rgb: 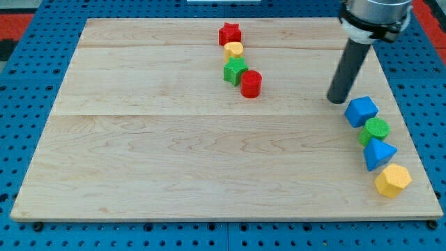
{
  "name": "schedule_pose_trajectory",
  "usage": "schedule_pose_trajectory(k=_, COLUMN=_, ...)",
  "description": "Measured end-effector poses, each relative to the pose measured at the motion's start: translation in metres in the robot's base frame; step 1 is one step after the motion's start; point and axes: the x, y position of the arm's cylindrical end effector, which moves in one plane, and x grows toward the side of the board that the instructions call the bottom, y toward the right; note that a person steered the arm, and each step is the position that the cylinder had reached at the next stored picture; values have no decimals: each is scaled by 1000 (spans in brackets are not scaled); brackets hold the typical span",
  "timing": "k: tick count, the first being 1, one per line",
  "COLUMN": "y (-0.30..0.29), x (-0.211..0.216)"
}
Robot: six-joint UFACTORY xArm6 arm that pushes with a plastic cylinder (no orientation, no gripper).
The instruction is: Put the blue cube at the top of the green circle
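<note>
The blue cube (361, 111) lies near the view's right edge of the wooden board. The green circle (375, 130) lies just below and right of it, touching it. My tip (338, 100) stands on the board just left of and slightly above the blue cube, a small gap away. The rod rises up to the arm at the view's top right.
A blue triangle (378, 153) and a yellow hexagon (393, 180) continue the line below the green circle. Near the top centre lie a red star (230, 33), a yellow heart (234, 49), a green star (235, 70) and a red cylinder (251, 83).
</note>
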Motion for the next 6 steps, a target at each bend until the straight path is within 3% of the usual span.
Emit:
schedule_pose_trajectory(k=1, y=-30, x=6)
schedule_pose_trajectory(k=3, y=-31, x=25)
schedule_pose_trajectory(k=6, y=5, x=24)
